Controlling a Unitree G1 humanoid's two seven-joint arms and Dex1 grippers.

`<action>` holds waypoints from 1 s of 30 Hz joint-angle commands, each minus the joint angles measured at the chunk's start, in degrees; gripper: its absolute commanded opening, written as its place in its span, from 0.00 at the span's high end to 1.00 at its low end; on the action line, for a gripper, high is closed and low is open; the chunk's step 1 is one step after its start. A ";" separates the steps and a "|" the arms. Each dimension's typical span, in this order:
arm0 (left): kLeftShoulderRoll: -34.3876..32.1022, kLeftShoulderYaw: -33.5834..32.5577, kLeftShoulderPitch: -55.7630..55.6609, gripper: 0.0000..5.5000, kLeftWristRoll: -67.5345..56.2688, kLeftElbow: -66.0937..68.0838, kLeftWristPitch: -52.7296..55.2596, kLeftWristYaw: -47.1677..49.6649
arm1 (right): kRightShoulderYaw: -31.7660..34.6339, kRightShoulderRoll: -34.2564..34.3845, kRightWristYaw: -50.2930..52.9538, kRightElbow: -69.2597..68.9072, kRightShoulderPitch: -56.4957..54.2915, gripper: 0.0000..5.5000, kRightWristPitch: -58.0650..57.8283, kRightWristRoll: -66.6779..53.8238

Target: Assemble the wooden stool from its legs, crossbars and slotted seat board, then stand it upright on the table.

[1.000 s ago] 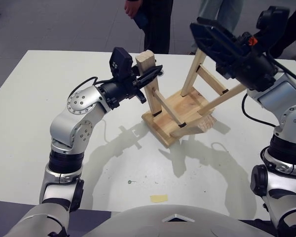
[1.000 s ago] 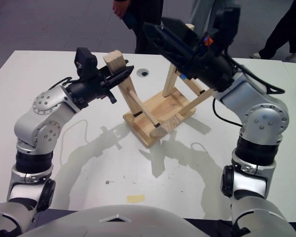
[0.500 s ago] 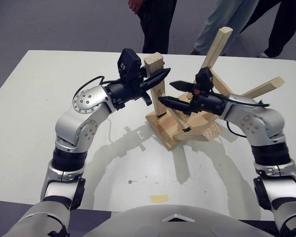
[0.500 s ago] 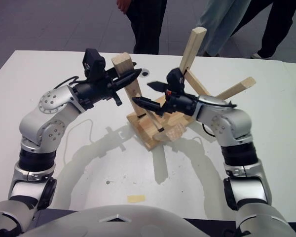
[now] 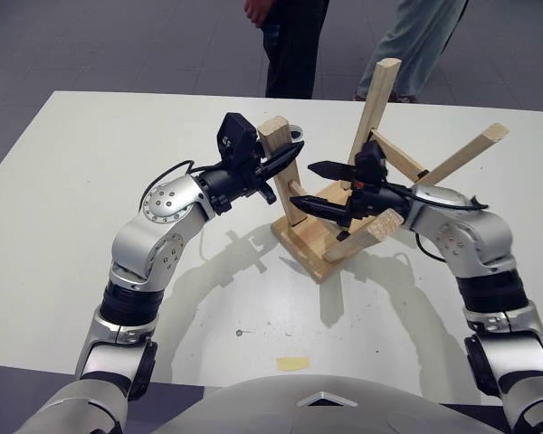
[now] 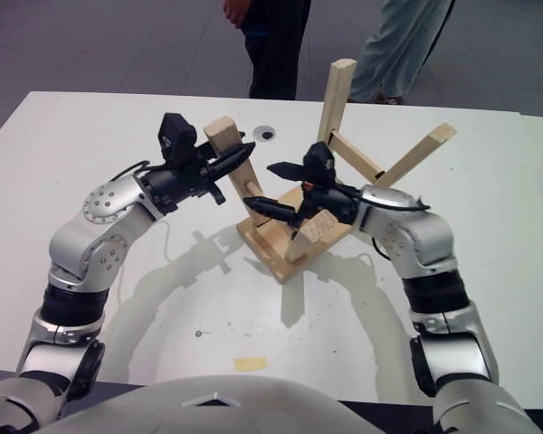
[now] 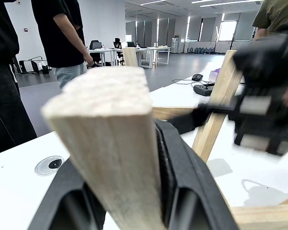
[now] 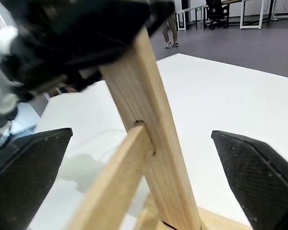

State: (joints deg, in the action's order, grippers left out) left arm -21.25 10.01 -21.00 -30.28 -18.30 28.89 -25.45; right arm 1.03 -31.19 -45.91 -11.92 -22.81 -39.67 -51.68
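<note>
Where left pincer clamps leg, crossbar lies between right pincer's parted fingers.

Likely open-plan office, desks, swivel chairs

arms: silver, screw-ringed joints | cable: black | left gripper, right gripper: black, tapered | wrist block: white mark, possibly lettering

1. Stool: inverted near the tabletop's middle, seat board down, legs up.
2. Left gripper: at the left leg's upper end.
3. Right gripper: just right of that leg.
4. Paper scrap: by the near edge.
5. Cable port: behind the stool.
</note>
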 commanded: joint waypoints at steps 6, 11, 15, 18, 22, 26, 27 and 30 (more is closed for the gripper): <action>-2.96 3.96 2.97 0.79 11.52 4.89 -0.13 5.09 | 16.58 6.51 24.69 -8.85 -10.34 0.02 -0.13 -20.50; -3.72 5.49 2.83 0.79 12.44 4.78 -1.16 6.16 | 19.49 9.37 36.30 -8.72 -13.85 0.02 3.32 -22.87; -3.92 5.80 2.98 0.79 12.62 3.64 -0.97 7.42 | 21.26 9.54 41.65 -8.20 -14.66 0.02 5.37 -22.33; -3.88 5.37 2.68 0.79 11.98 2.44 -0.51 8.14 | 21.23 9.24 43.25 -7.51 -14.48 0.02 5.86 -21.33; -3.27 3.06 1.37 0.64 8.64 0.38 1.33 7.83 | 20.35 9.20 43.92 -7.66 -13.91 0.02 6.10 -20.43; -1.26 -2.80 -2.65 0.51 5.91 -1.30 4.57 8.51 | 19.74 9.31 43.75 -8.29 -13.30 0.02 6.23 -19.93; -0.62 -4.68 -4.38 0.48 4.41 -1.80 5.61 8.73 | 19.63 9.29 43.62 -8.44 -13.18 0.02 6.29 -19.86; 0.39 -9.76 -10.06 0.39 0.62 -3.20 8.11 9.73 | 19.50 9.41 43.37 -8.61 -13.12 0.02 6.44 -20.15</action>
State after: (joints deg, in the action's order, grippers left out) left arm -21.39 3.71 -26.20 -27.24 -19.65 34.90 -16.47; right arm 20.63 -22.07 -2.33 -19.74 -35.79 -33.43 -71.47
